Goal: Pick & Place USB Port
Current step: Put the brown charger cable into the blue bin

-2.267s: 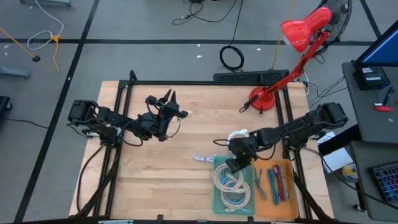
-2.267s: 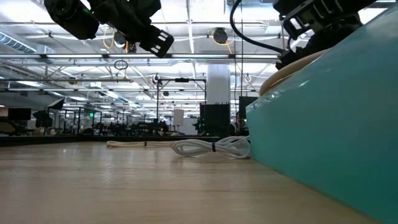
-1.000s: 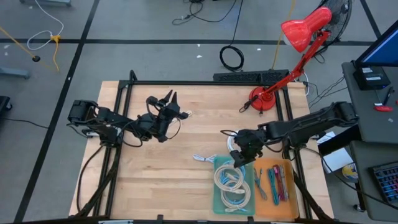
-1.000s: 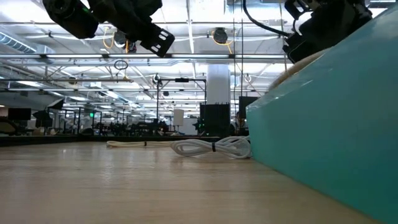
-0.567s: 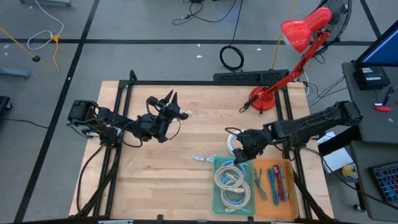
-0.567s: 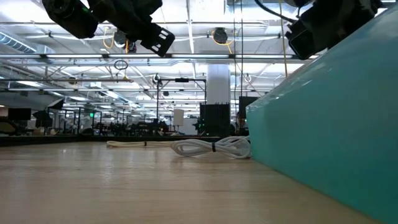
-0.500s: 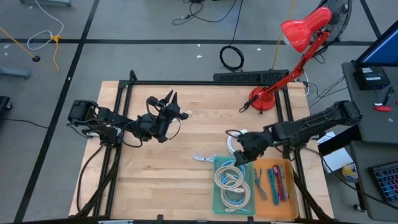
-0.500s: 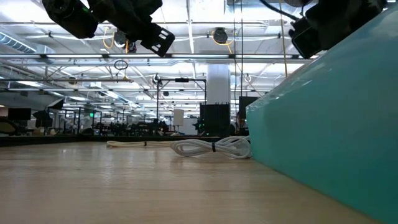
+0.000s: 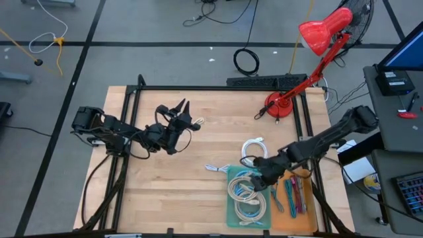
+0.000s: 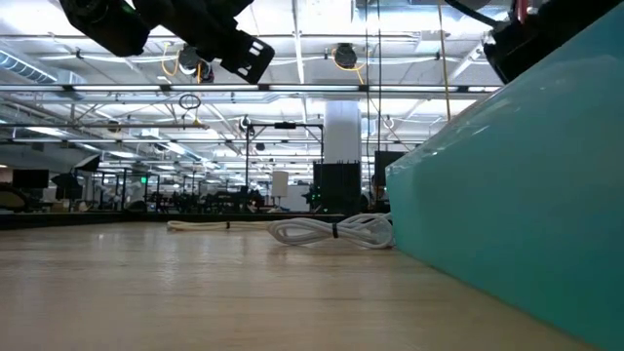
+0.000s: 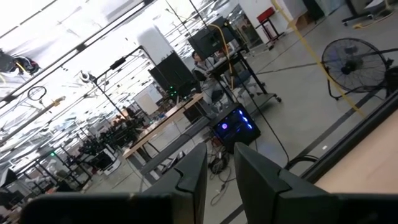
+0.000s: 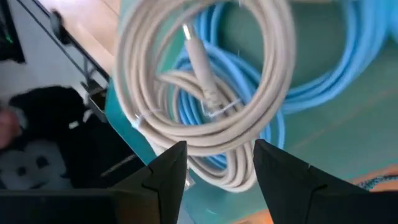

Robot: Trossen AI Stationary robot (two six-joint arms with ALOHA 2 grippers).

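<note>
Right gripper [image 9: 257, 182] hovers with fingers parted and empty over the teal tray [image 9: 231, 210], directly above the coiled beige cable [image 12: 205, 93] lying on blue cables [image 12: 323, 87]. Left gripper [image 9: 186, 116] is raised over the table's far left, fingers narrowly apart, holding nothing.

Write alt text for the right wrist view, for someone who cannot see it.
The right gripper, fingers apart and empty, hangs just above a coiled beige cable that lies on light-blue cables in a teal tray. An edge of the wooden table shows beyond the tray.
</note>
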